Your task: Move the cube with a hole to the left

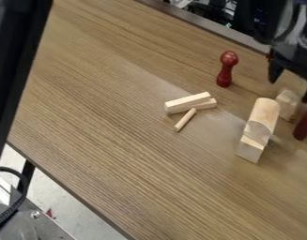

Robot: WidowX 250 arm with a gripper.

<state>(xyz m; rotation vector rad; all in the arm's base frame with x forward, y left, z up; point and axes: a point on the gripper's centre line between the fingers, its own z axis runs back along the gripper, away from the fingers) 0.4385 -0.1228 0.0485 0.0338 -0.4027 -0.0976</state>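
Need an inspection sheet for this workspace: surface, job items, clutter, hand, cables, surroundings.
Surface: wood-grain table, no damage seen.
Job's things: pale cube at right, by the hand; hole can't be made out.
Clutter: upright red peg; second red piece at right edge; two pale sticks, one overlapping the other; thin dowel; pale rounded piece.
Hand: open, over the cube's area.
Cables: black cable lower left, off the table.
Surroundings: metal frame lower left.

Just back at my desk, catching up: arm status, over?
Gripper open above pale block. Any hole: can't make out. Rounded wooden piece crowds block's image-left side, red peg near image-right.
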